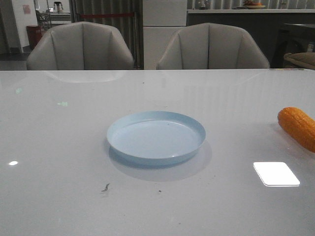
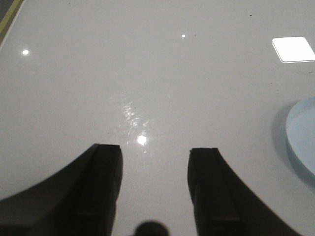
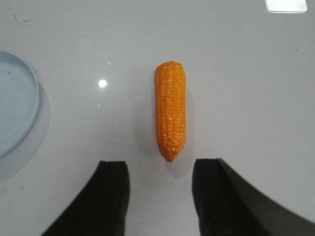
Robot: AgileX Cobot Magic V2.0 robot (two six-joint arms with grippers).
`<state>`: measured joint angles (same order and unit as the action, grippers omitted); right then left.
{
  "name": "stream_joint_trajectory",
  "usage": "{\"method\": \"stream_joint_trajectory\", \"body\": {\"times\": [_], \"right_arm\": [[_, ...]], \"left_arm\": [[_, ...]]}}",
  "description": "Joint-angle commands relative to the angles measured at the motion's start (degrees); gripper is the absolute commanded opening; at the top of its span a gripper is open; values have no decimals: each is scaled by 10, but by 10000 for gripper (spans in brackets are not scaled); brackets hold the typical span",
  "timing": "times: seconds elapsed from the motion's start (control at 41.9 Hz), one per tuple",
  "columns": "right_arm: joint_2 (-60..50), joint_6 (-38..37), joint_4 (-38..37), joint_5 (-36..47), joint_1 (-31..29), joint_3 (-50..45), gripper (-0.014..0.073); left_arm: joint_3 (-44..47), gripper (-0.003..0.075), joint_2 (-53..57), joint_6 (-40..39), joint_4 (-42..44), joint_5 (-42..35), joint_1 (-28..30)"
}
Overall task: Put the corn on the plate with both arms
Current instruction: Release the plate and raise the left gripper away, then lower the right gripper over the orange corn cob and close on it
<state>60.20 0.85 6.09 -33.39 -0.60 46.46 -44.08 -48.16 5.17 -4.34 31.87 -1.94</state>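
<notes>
A: Quick one. Where's the corn (image 3: 170, 110) sitting?

B: It's lying flat on the white table (image 1: 59, 147), well to the right of the plate (image 1: 155, 136) and half cut off by the front view's edge. In the right wrist view it's lying just ahead of the right gripper (image 3: 160, 194), lined up with the gap, one end pointing back at the fingers (image 3: 112, 196). Nothing is touching it.

A: Right gripper state?

B: Jaws are standing wide apart, gripping nothing. The gap is looking wider than the cob is thick.

A: Left?

B: The left gripper (image 2: 154, 189) is hanging over bare table, jaws spread, nothing between them. The plate rim is showing off to one side of it, well clear.

A: Handling?

B: Judging only: it's looking like a rigid, light cob, bumpy kernel rows giving some bite, but round, so it's likely rolling if pinched off-centre. The tapered end is a poor hold.

A: Where to grab?

B: Across the thick middle, pads on opposite flanks. The plate is sitting empty, so placement isn't started.
</notes>
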Motion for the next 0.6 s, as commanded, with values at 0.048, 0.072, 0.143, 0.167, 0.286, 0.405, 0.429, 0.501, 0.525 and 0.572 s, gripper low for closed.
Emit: {"method": "stream_joint_trajectory", "body": {"times": [0.048,0.072,0.143,0.167,0.286,0.405,0.429,0.501,0.525,0.572], "right_arm": [[71,3,2,-16,0,112,499],[91,3,2,-23,0,135,521],[144,3,1,-45,0,193,584],[166,3,1,-53,0,209,599],[259,3,-8,-88,0,294,605],[338,2,-9,-119,-1,345,605],[357,2,-9,-127,-2,354,605],[398,0,-9,-147,-5,373,605],[410,0,-9,-152,-5,376,605],[432,0,-9,-164,-5,384,605]], "left_arm": [[-4,386,44,-5,-6,-18,2],[-4,386,46,-5,-6,-15,2],[-4,386,48,-5,-6,-14,2],[-4,386,48,-5,-6,-14,2],[-4,386,48,-5,-6,-14,2],[-4,386,48,-5,-14,-13,2],[-4,386,48,-5,-14,-10,2],[-4,386,48,-5,-15,2,2],[-4,386,48,-5,-15,5,2],[-4,386,48,-5,-15,9,2]]}}
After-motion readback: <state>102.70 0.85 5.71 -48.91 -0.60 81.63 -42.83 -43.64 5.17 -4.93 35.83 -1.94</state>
